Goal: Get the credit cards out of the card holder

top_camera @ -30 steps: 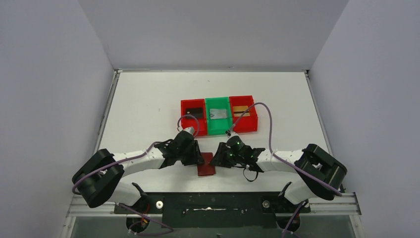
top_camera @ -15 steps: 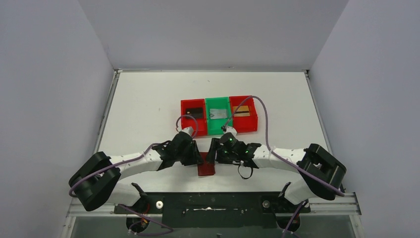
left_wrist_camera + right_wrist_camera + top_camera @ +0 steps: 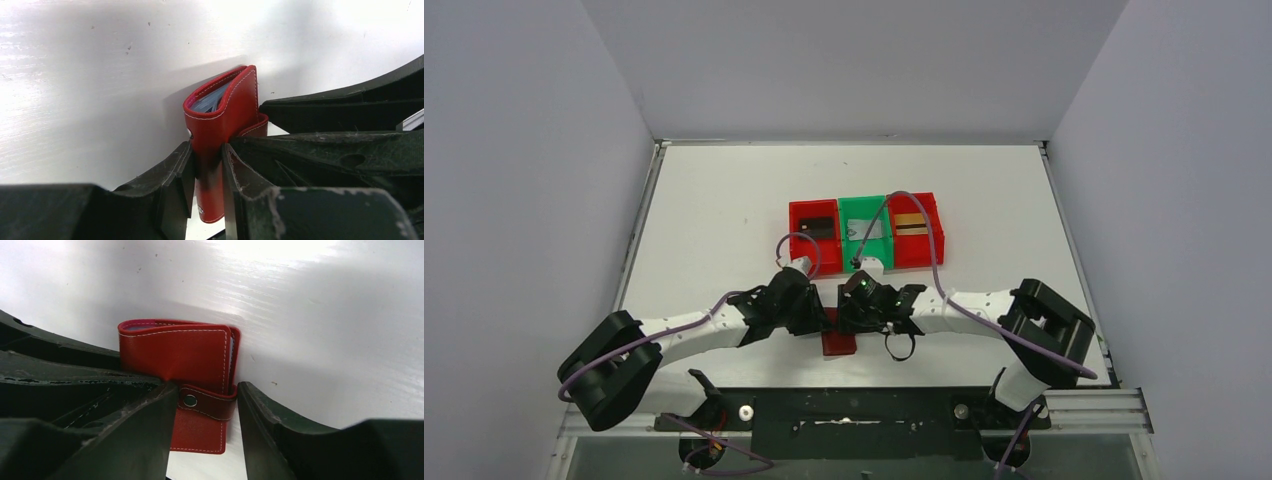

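Swinging leftward, the right gripper [image 3: 207, 390] now brackets the snap tab [image 3: 206, 402], grip impossible to tell; the left gripper [image 3: 207, 150] clenches the card holder [image 3: 225, 112] near the table [image 3: 724, 200] front edge.

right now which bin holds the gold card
The red bin at the row's right end holds the gold card; the green bin has a grey card, the left red bin a dark card.
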### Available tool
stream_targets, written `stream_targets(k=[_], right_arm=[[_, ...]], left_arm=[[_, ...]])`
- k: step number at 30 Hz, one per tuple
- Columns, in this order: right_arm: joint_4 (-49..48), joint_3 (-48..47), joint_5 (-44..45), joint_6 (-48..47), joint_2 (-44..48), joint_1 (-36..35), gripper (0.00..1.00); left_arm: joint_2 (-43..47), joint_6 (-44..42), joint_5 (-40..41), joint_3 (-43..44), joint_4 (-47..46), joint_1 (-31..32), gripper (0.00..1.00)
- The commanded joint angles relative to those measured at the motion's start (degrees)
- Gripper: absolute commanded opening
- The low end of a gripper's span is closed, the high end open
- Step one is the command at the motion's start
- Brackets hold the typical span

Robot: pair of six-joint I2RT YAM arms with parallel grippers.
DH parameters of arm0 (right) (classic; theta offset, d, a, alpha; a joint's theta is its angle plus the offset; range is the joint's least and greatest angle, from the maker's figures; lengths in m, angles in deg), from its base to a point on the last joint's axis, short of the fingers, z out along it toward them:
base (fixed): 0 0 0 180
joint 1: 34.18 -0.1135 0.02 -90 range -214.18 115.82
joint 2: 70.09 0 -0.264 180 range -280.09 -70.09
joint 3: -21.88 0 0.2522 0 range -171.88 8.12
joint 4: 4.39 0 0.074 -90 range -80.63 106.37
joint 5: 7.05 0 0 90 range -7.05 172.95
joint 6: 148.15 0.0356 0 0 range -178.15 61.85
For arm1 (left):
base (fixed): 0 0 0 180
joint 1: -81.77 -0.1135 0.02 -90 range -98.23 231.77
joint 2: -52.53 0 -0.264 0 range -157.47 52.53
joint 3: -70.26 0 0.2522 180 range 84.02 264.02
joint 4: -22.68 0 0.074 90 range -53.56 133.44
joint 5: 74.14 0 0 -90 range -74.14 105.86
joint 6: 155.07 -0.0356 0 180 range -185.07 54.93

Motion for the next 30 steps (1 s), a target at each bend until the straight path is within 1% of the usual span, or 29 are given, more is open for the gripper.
stream_targets(k=[1, 3, 5, 7, 8, 13, 15, 17, 18, 19, 20, 26, 28, 30], right_arm=[[4.5, -2.8, 4.8, -1.4, -2.1, -0.5, 0.43], [5.6, -2.6, 5.4, -0.9, -1.6, -0.4, 0.38], [4.2, -0.9, 4.4, 0.0, -0.1, 0.0, 0.33], [-0.3, 1.8, 1.1, 0.6, 1.6, 1.3, 0.22], [-2.3, 3.2, -0.8, 0.9, 2.4, 2.1, 0.2], [-10.5, 9.5, -7.8, 3.7, 5.4, 6.6, 0.2], [-13.6, 11.4, -10.2, 4.4, 6.1, 8.1, 0.23], [-14.5, 11.8, -10.9, 4.0, 6.6, 8.4, 0.25], [-14.6, 11.8, -11.0, 3.9, 7.1, 8.4, 0.27], [-14.5, 11.6, -11.1, 3.5, 7.4, 8.4, 0.32], [-13.8, 11.3, -10.6, 3.1, 7.6, 8.4, 0.38], [-6.5, 7.8, -6.9, -0.2, 9.5, 7.4, 0.51], [-3.2, 5.8, -4.7, -1.2, 9.2, 6.2, 0.53], [-0.1, 3.8, -0.5, -1.4, 8.6, 4.3, 0.53]], left_arm=[[0.5, -0.7, -1.1, 0.4, -2.0, 0.3, 0.17], [0.1, -1.0, -1.1, 0.9, -1.5, 0.3, 0.16], [0.0, -0.9, -0.3, 1.0, -0.6, 0.3, 0.15], [0.0, -0.9, -0.1, 0.7, -0.5, 0.3, 0.15], [0.0, -1.1, 0.0, 0.8, 0.0, 0.2, 0.15], [0.2, -1.8, 0.4, 0.8, 1.2, -0.1, 0.13], [0.2, -1.8, 0.2, 0.6, 1.2, -0.1, 0.13], [0.2, -1.9, -0.1, 0.5, 1.3, -0.1, 0.12], [0.2, -2.0, -0.2, 0.5, 1.3, -0.1, 0.12], [0.2, -2.1, -0.2, 0.6, 1.3, -0.2, 0.12], [0.3, -2.1, -0.2, 0.6, 1.4, -0.1, 0.12], [0.6, -2.1, 0.2, 1.3, 1.8, -0.2, 0.14], [0.5, -2.1, 0.3, 1.6, 2.1, -0.1, 0.14], [0.5, -2.1, 0.4, 2.0, 2.8, -0.1, 0.14]])
